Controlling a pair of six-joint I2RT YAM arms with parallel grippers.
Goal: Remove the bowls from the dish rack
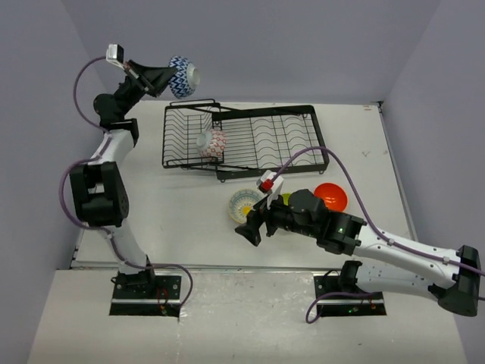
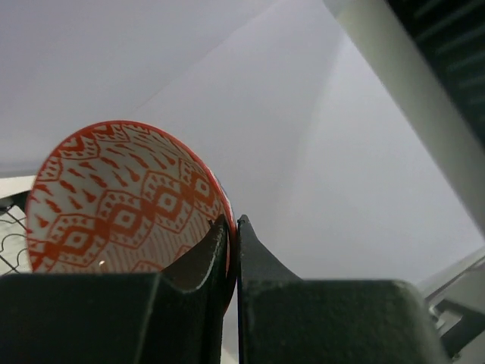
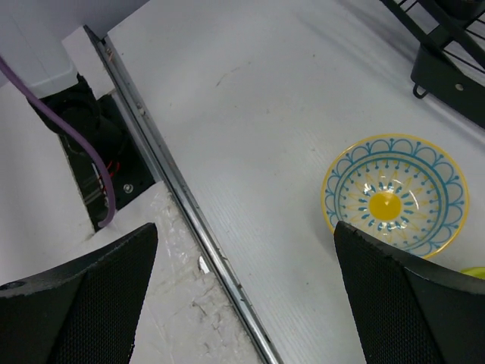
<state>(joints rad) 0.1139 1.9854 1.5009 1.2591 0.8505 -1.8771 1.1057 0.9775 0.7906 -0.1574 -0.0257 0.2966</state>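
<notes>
My left gripper (image 1: 168, 76) is raised above the far left corner of the black wire dish rack (image 1: 261, 136). It is shut on the rim of a bowl (image 1: 183, 76) that is blue-patterned outside. In the left wrist view that bowl's inside (image 2: 125, 201) is red-and-white patterned, with the rim pinched in my left gripper (image 2: 233, 224). A red-and-white bowl (image 1: 211, 143) stands on edge in the rack's left section. A cream bowl with a yellow centre (image 1: 244, 205) (image 3: 390, 196), an orange bowl (image 1: 332, 196) and a lime green bowl (image 1: 284, 199) sit on the table. My right gripper (image 1: 248, 232) (image 3: 242, 303) is open and empty, just near the cream bowl.
The table's metal front edge strip (image 3: 182, 205) runs under the right gripper. The left arm's base and purple cable (image 3: 91, 159) lie beyond it. A rack foot (image 3: 447, 72) shows at the top right of the right wrist view. Grey walls enclose the table.
</notes>
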